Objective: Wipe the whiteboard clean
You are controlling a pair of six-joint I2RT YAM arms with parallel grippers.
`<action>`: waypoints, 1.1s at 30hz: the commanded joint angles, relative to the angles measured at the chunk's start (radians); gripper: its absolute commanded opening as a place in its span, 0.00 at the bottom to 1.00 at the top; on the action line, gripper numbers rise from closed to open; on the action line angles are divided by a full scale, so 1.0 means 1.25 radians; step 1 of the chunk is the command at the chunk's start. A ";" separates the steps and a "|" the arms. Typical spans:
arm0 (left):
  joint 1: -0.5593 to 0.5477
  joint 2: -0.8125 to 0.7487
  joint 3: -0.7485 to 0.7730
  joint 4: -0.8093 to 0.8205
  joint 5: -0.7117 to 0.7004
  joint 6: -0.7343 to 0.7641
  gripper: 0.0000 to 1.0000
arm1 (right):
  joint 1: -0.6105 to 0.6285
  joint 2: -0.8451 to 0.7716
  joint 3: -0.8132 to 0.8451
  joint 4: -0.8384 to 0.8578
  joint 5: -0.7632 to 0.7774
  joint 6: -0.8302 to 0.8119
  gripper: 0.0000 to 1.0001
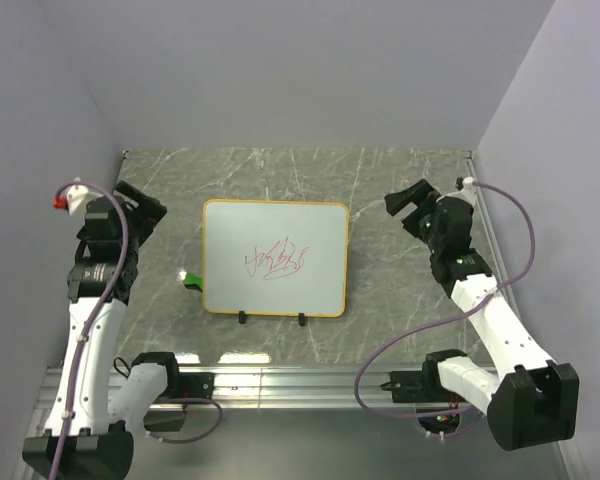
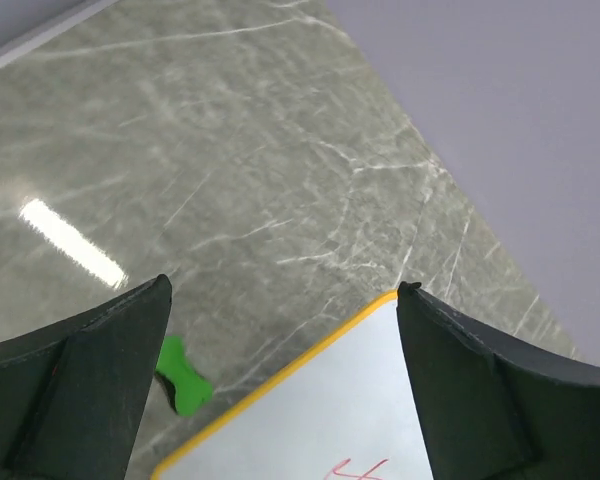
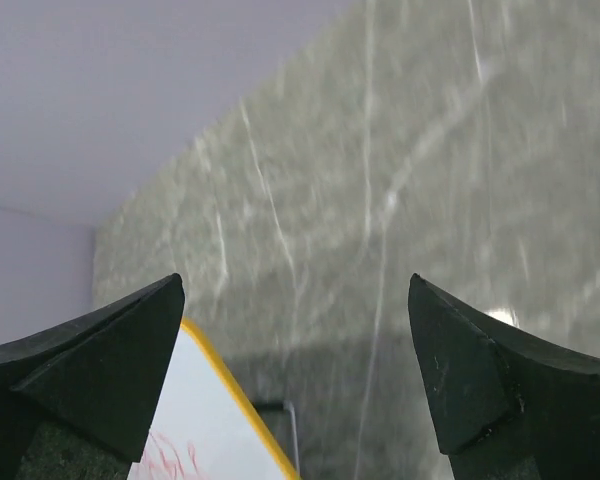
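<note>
So the whiteboard [image 1: 275, 258] stands propped up in the middle of the counter [image 1: 380, 170], red scribble [image 1: 277, 262] on it, green eraser [image 1: 191, 280] just off its left edge. Left gripper [image 2: 280, 290] and right gripper [image 3: 295, 285] both hang wide open and empty, probably since the eraser needs grabbing first.

Both arms were built of white link shells joined by black joint housings. A lilac cable [image 1: 127, 250] was looped along the left arm [image 1: 85, 340], and a second lilac cable [image 1: 525, 225] along the right arm [image 1: 500, 335]. A small red cap [image 1: 57, 201] was fitted to a white piece near the left wrist. The left gripper [image 2: 285, 286] and right gripper [image 3: 295, 280] were finished in matte black, with broad wedge-shaped fingers [image 2: 80, 390]. Boxy black base housings [image 1: 535, 405] were seen at the counter's [image 1: 280, 170] near edge.
</note>
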 commanded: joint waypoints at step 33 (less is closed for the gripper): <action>0.016 0.380 0.158 -0.348 0.139 -0.528 0.99 | 0.014 0.010 0.155 -0.578 -0.153 -0.133 0.98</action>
